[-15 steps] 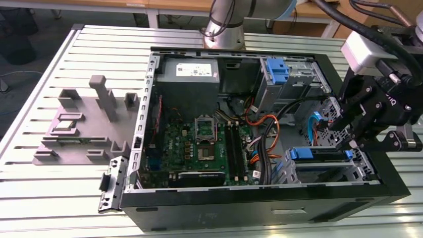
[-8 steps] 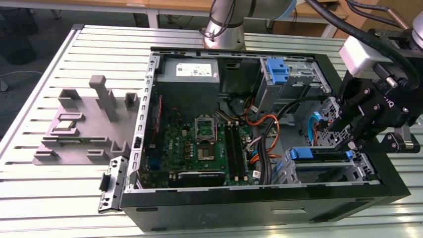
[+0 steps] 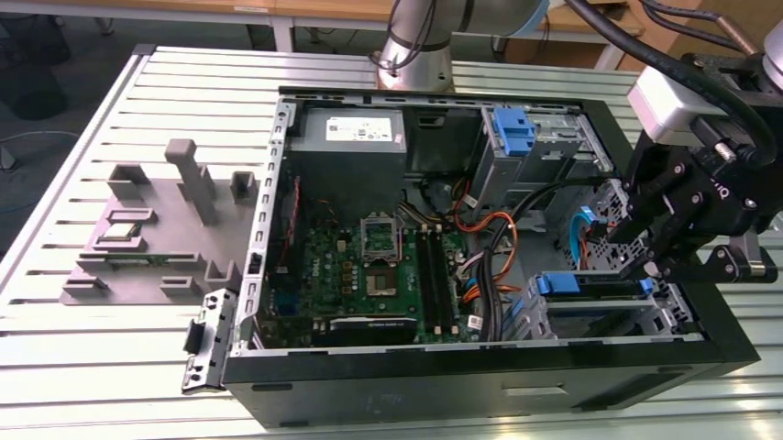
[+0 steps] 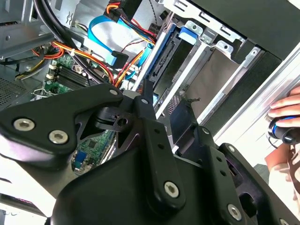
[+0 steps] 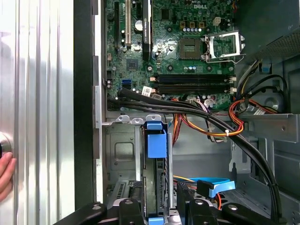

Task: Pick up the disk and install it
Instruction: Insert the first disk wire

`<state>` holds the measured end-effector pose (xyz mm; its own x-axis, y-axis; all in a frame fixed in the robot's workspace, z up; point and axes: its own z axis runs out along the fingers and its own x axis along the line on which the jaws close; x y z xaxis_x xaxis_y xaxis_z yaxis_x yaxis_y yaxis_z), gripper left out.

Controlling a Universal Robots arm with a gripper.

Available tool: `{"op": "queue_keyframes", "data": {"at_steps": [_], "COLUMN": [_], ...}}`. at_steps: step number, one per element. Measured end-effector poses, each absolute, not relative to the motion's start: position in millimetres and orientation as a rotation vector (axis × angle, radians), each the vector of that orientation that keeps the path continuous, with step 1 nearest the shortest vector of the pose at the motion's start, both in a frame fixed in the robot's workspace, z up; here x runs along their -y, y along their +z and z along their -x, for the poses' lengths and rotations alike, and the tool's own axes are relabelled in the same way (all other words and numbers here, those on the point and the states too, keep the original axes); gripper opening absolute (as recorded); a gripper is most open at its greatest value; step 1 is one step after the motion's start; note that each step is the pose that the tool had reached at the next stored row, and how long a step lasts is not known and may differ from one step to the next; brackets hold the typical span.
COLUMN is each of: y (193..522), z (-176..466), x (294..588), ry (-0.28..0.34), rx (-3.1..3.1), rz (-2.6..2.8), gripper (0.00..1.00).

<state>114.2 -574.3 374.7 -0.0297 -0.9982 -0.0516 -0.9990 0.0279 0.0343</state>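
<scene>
- The disk (image 3: 573,285) is sitting slotted into the metal drive cage (image 3: 665,316) at the front corner of the case, over on the exterior view's right.
- It's standing on edge in there, so you're mostly looking at a thin dark side with blue plastic hugging it.
- In the first wrist view the disk (image 5: 157,187) is showing up as a narrow dark strip between the cage walls, with its blue pull tab (image 5: 157,140) poking out at one end.
- In the second wrist view its blue rail (image 4: 161,51) is running along the edge, tucked in between the silver cage walls.
</scene>
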Motion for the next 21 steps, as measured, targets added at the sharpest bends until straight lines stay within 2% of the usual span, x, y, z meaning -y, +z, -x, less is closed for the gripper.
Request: {"op": "queue_keyframes", "data": {"at_steps": [21], "y": [366], "z": [-114], "x": [552], "ry": [0.097], "rx": [-2.241], "rz": [2.18], "gripper": [0.42]}}
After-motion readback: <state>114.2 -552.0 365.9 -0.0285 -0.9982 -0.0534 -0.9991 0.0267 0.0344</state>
